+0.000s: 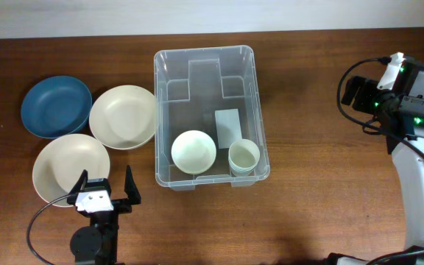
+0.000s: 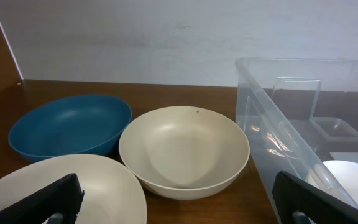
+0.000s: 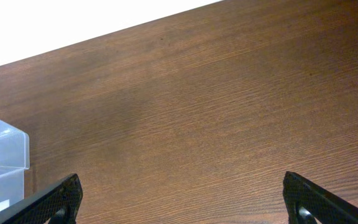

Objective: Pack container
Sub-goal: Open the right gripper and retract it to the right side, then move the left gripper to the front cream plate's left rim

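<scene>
The container [image 1: 206, 51] is seen at frame centre; a white bowl [image 1: 193, 152] and cup [image 1: 244, 156] are held inside. The left gripper [image 1: 105, 188], lower left, is spread, empty; the right gripper [image 3: 179, 186] likewise.

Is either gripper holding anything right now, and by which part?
Nothing is held. The left gripper is open by the nearest cream bowl; the right gripper is open over the table.

A: What's sitting on the wooden table [image 1: 308, 147]?
B: Three bowls close together: a blue bowl [image 1: 56, 105], a cream bowl [image 1: 123, 116] at its three o'clock, and a pale bowl [image 1: 61, 165] at six.
</scene>
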Controlling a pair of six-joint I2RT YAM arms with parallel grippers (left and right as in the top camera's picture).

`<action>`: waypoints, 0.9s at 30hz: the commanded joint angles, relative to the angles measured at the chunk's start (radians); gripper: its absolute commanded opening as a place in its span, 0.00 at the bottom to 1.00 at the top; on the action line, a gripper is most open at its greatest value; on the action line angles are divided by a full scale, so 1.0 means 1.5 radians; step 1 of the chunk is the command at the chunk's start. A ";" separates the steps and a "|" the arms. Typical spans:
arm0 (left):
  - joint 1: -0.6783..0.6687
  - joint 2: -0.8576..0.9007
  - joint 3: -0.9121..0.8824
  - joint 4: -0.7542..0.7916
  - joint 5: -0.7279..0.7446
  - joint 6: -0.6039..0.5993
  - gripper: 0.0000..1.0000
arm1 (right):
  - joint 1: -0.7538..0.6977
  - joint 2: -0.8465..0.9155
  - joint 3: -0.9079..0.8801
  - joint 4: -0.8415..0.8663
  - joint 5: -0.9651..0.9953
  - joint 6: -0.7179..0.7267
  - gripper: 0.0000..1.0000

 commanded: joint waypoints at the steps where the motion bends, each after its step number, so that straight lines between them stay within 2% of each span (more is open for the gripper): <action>1: -0.004 -0.006 -0.005 0.002 -0.005 0.009 1.00 | -0.003 -0.008 0.008 0.001 0.001 0.006 0.99; 20: -0.004 -0.006 -0.005 0.014 0.012 0.008 1.00 | -0.003 -0.008 0.008 0.001 0.001 0.006 0.99; 22: -0.004 -0.006 -0.005 0.083 -0.006 0.023 1.00 | -0.003 -0.008 0.008 0.001 0.001 0.006 0.99; 25: -0.004 -0.006 -0.004 0.264 0.036 0.025 1.00 | -0.003 -0.008 0.008 0.001 0.001 0.006 0.99; 27: -0.004 -0.006 0.011 0.342 0.017 0.039 1.00 | -0.003 -0.008 0.008 0.001 0.001 0.006 0.99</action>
